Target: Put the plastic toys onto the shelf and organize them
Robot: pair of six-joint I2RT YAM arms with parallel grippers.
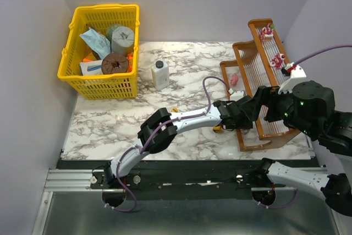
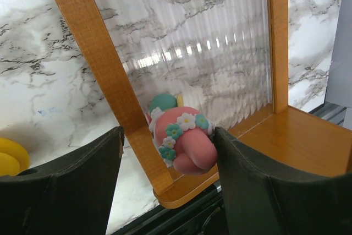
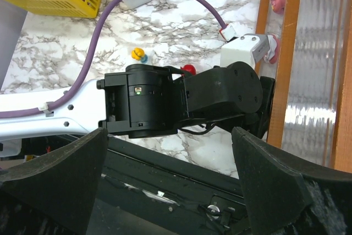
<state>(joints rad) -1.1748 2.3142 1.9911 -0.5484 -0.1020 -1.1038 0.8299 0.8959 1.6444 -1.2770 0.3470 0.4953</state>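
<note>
The left end effector (image 2: 168, 136) stands open around the pink toy (image 2: 184, 144), which lies on the shelf's (image 2: 82, 37) lowest rail, seven o'clock side. Withdraw straight back without nudging it. The right end effector (image 3: 169, 133) gapes empty.

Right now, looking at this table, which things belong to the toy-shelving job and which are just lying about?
Job:
wooden stepped shelf
pink flower-garland figurine, between the fingers of the left gripper
red-and-white figurines on the top tier
yellow figurine and red figurine on the table

Lying about:
yellow basket with its contents
white bottle
</note>
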